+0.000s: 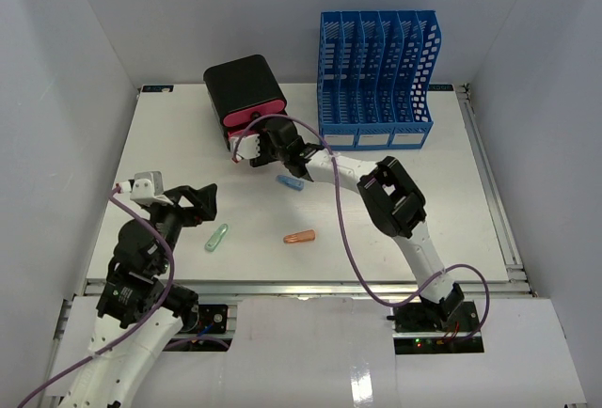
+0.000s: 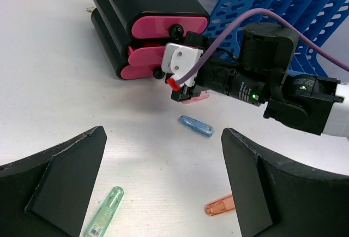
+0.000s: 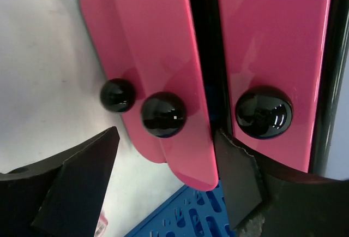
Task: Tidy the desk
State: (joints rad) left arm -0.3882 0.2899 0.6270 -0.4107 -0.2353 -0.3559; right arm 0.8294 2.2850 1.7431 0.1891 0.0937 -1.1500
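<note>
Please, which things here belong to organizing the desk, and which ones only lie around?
Job:
desk
black box with pink drawers, right tool open at it
green piece
blue piece
orange piece

Only around, it seems:
blue file rack
purple cable

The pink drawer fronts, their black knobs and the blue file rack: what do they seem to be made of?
The pink drawer fronts look like glossy moulded plastic: smooth, with soft highlights. The black knobs look like polished hard plastic, possibly glass: they mirror the lights. The blue file rack looks like rigid plastic: thin slotted walls, one even colour.
</note>
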